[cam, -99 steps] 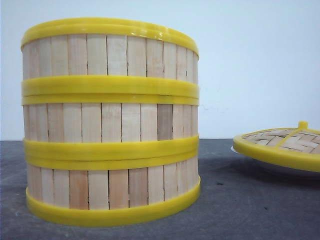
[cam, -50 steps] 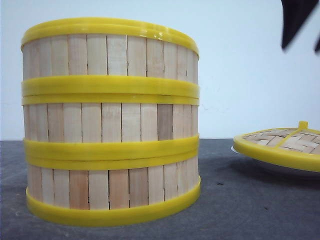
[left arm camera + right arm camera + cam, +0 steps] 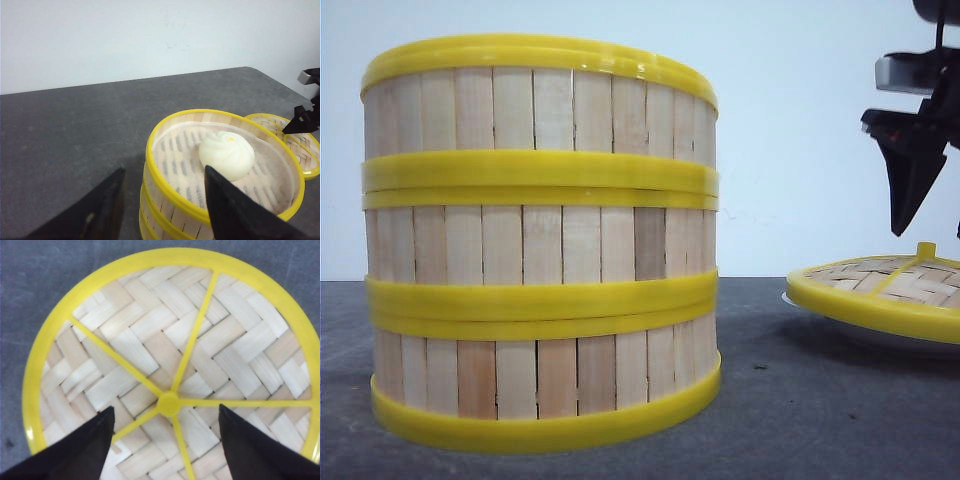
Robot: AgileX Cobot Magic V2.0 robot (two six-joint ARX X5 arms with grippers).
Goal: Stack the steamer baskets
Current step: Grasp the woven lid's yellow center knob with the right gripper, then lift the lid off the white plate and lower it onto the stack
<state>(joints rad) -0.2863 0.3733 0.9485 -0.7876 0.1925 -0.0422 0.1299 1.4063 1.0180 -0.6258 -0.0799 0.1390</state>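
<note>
Front view, baskets: three steamer baskets (image 3: 540, 240) stand one on top of another on the dark table (image 3: 800, 400), on the left side.
Front view, lid: a flat woven lid (image 3: 880, 285) with a yellow rim lies tilted on a white plate (image 3: 865, 333) at the right edge, well apart from the stack.
Front view, right gripper: the right gripper (image 3: 925, 225) hangs just above the lid. Only one black finger shows clearly, so I cannot tell here how wide it is.
Left wrist view, left gripper: the left gripper (image 3: 165, 200) is spread wide and holds nothing. It is above the near edge of the stack.
Left wrist view, bun: a white steamed bun (image 3: 226, 155) sits inside the top basket (image 3: 225, 165).
Left wrist view, lid: the lid lies just beside the stack, on its far side.
Right wrist view, right gripper: the two black fingers (image 3: 75, 450) are wide apart and grip nothing. They are over the lid, with its yellow knob (image 3: 168, 404) between them.
</note>
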